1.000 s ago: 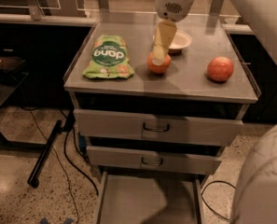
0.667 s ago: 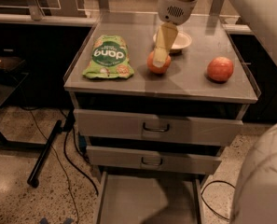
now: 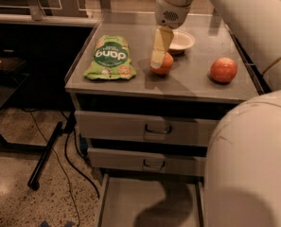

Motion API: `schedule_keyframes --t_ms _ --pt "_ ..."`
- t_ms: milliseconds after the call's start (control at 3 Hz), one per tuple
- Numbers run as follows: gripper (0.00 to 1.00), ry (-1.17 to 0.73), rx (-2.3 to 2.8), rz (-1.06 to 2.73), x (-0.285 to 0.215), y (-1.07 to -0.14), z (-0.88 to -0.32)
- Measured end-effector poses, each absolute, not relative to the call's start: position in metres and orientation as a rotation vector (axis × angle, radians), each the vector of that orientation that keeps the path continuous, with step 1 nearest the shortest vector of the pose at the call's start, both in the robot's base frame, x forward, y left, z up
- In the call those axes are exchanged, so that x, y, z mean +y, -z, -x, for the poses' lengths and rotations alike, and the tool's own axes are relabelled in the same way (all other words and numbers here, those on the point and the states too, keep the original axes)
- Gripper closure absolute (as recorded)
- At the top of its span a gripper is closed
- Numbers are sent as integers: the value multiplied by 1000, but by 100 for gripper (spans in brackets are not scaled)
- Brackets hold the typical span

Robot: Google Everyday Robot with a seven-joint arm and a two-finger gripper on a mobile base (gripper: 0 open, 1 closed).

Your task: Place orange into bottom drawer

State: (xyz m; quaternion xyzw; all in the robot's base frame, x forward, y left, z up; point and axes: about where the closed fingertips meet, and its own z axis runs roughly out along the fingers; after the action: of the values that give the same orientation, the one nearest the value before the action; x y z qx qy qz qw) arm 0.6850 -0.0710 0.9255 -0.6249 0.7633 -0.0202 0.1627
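Pickup stage: cream gripper (image 3: pixel 158 60) is set on round matte orange (image 3: pixel 168 63), hold can't be told; secure lift is needed.

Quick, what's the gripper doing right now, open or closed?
Gripper: at the orange on the cabinet top; open or closed cannot be told.
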Motion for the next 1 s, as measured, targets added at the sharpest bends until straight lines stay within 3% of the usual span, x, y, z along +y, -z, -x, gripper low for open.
schedule_keyframes --t_ms 1000 --pt "0 -17 2129 1662 -83 -922 -690"
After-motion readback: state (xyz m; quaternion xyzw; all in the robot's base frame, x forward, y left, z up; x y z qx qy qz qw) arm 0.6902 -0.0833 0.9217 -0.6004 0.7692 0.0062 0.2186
